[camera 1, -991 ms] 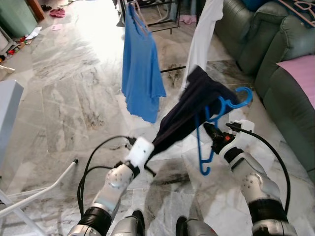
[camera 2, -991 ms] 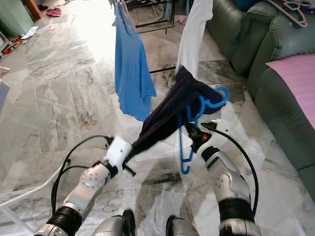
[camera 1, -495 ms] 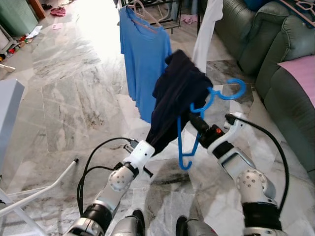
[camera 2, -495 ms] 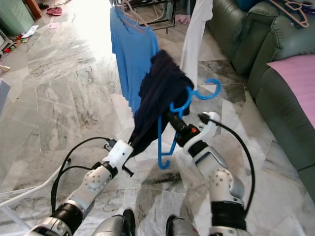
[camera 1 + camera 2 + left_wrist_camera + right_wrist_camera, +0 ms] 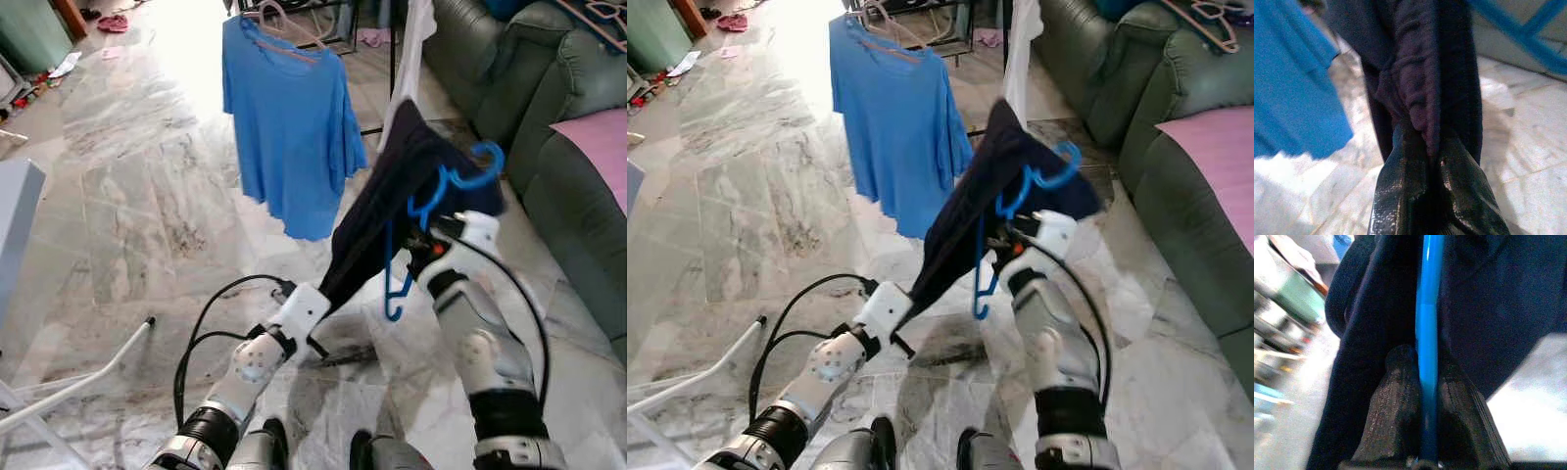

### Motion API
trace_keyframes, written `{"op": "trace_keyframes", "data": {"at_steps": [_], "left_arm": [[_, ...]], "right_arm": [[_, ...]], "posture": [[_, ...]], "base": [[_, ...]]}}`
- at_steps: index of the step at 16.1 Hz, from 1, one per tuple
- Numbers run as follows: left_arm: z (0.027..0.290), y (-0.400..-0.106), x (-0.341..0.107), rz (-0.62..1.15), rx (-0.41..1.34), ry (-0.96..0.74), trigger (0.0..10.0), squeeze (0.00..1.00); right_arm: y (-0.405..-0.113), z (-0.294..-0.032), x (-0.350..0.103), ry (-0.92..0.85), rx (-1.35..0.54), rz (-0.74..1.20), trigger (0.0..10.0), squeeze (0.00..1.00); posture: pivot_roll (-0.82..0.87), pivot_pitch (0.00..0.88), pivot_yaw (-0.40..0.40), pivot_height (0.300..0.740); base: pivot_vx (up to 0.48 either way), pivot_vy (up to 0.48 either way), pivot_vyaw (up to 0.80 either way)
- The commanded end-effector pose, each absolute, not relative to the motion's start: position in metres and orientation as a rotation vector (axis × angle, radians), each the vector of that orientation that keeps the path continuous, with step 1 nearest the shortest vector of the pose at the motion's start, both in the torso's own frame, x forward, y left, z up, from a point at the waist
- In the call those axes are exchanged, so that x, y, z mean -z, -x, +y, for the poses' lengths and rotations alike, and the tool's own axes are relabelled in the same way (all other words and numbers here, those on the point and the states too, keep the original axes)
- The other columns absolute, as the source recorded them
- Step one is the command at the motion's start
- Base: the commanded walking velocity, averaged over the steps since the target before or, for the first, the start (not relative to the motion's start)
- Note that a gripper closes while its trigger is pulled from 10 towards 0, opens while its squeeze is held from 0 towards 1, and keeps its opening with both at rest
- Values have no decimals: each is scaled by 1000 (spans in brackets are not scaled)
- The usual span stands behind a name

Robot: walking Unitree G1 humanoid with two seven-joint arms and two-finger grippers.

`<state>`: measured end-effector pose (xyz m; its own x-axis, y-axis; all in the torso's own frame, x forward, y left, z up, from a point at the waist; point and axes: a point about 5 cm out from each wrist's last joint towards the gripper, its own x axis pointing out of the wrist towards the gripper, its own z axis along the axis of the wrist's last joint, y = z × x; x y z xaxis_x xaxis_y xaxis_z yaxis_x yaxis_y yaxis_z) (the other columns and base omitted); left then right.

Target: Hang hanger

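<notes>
**Hanger and garment held up, rack not yet reached**

I have both arms raised. My right gripper (image 5: pixel 1422 431) is clamped on a bar of the blue hanger (image 5: pixel 431 211), the blue plastic running straight up between its two fingers. The hanger's hook sits just above that gripper and points toward the green sofa (image 5: pixel 578 186) on its right. The dark garment (image 5: pixel 382 220) is draped over the hanger and trails down and to the left, where my left gripper (image 5: pixel 1432 166) is pinched shut on a bunched fold of its lower end.

Ahead of both grippers, well beyond the hanger, a blue T-shirt (image 5: pixel 294 127) already hangs on the drying rack (image 5: pixel 333 12), with a white garment (image 5: pixel 411 49) beside it.

I judge this to be the step of getting the garment onto the hanger: the load is lifted, but one end of the hanger is still bare. Next I need to get the hanger's bare end into the garment, and keep the left gripper's hold from dragging the cloth off the hanger.
</notes>
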<state>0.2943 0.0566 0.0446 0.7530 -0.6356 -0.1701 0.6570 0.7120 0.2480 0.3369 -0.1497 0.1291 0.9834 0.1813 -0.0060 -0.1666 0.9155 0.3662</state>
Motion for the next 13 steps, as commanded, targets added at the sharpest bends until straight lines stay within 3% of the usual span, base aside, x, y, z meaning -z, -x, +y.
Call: {"op": "trace_keyframes", "data": {"at_steps": [1,2,4,5,6,8,13], "left_arm": [[60,-288,-35,116,748,-315,10000,0],[56,-288,-37,110,767,-306,10000,0],[55,-288,-35,139,779,-328,10000,0],[54,-290,-34,131,767,-421,10000,0],[54,-291,-35,113,745,-446,10000,0],[63,-301,-44,81,638,-439,10000,0],[84,-326,-70,-1,466,-439,10000,0]], "right_arm": [[-342,-151,-142,-309,-157,-27,10000,0],[-346,-159,-136,-191,-67,-1,10000,0],[-349,-153,-134,-591,-90,50,10000,0],[-342,-121,-135,-567,-391,128,10000,0],[-334,-109,-124,-371,-499,206,10000,0],[-317,-107,-102,-246,-573,295,10000,0],[-251,-138,-28,236,-772,617,10000,0]], "posture": [[-143,202,64,740],[-143,202,64,740],[-141,204,66,740],[-141,204,66,740],[-149,204,70,740],[-148,206,66,740],[-156,210,69,740]], "base": [[0,0,0],[0,0,0],[0,0,0],[0,0,0],[0,0,0],[0,0,0],[0,0,0]]}}
